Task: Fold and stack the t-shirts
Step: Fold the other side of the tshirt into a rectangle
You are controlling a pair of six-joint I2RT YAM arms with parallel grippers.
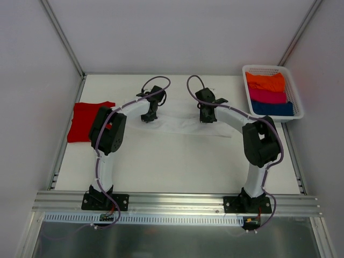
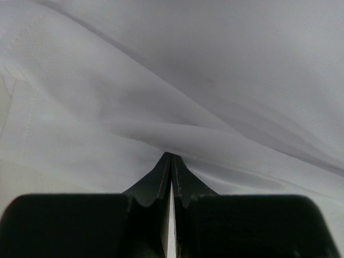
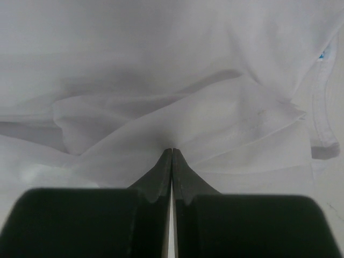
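Had left gripper (image 1: 149, 115) and right gripper (image 1: 207, 117) both clamped on the thin white cloth t-shirt (image 1: 183, 128), far-centre of the white counter (image 1: 177, 166). Judged it limp, light, slip-prone; hems and seams looked best to hold.

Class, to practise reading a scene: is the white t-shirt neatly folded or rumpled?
Rumpled: the white t-shirt shows loose creases and uneven overlapping layers, pinched by the left gripper and right gripper.
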